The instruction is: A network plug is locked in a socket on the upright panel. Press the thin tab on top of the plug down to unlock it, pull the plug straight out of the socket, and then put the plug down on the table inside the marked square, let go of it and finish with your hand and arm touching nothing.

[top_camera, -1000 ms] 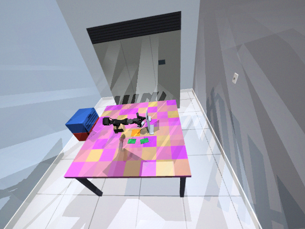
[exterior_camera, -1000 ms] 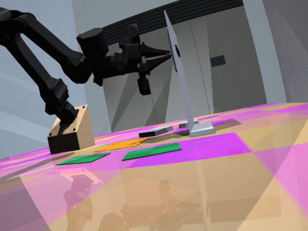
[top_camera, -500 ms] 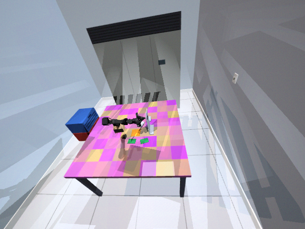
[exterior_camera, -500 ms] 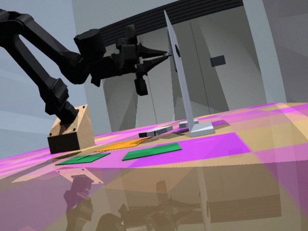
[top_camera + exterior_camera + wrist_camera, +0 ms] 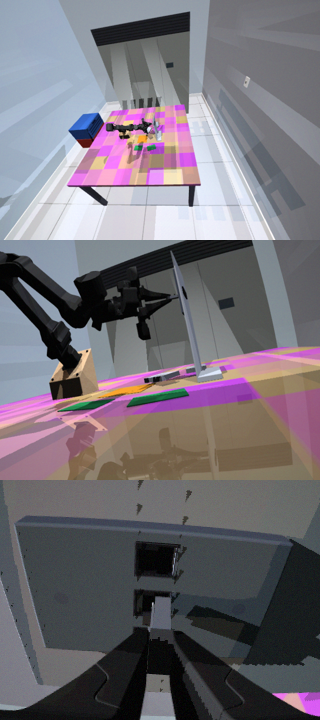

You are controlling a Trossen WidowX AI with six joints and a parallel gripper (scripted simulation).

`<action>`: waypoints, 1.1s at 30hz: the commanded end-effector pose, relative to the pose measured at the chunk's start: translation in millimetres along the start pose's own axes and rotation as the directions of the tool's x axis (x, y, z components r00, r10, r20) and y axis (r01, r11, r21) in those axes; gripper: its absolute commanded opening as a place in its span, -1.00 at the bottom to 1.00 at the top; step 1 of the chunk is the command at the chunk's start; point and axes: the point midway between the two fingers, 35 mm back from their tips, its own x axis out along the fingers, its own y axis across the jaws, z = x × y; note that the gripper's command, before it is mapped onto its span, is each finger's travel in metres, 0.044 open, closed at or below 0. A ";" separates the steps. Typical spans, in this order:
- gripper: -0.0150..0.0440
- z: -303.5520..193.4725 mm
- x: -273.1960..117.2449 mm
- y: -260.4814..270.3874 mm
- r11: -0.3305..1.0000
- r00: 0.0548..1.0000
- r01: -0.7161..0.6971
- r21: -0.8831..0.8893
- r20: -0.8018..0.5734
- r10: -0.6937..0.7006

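Observation:
My gripper (image 5: pixel 169 297) (image 5: pixel 158 640) is shut on the plug (image 5: pixel 174 296) (image 5: pixel 161 611), whose light grey front part sticks out beyond the fingertips towards the upright panel (image 5: pixel 155 126) (image 5: pixel 191 333) (image 5: pixel 80 580). The fingertips stand a short way off the panel face. In the wrist view the plug's far end overlaps a dark socket opening (image 5: pixel 144 597); whether its tip is still inside cannot be told. The thin tab cannot be made out. The orange square (image 5: pixel 142 138) (image 5: pixel 127 390) lies flat on the table, low between the arm's base and the panel.
Two flat green pieces (image 5: pixel 138 148) (image 5: pixel 151 147) (image 5: pixel 86 404) (image 5: pixel 158 397) lie in front of the orange square. A grey block with dark ends (image 5: pixel 165 376) lies behind it. The panel has a foot (image 5: pixel 210 374). Another opening (image 5: pixel 156 559) is higher in the panel.

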 end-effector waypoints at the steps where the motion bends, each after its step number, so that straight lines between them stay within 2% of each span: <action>1: -0.49 -1.0 -2.9 -0.4 1.000 1.000 0.002 0.005 -0.001 -0.002; 33: -0.49 -3.4 -18.1 -0.4 1.000 1.000 0.002 0.005 -0.001 -0.002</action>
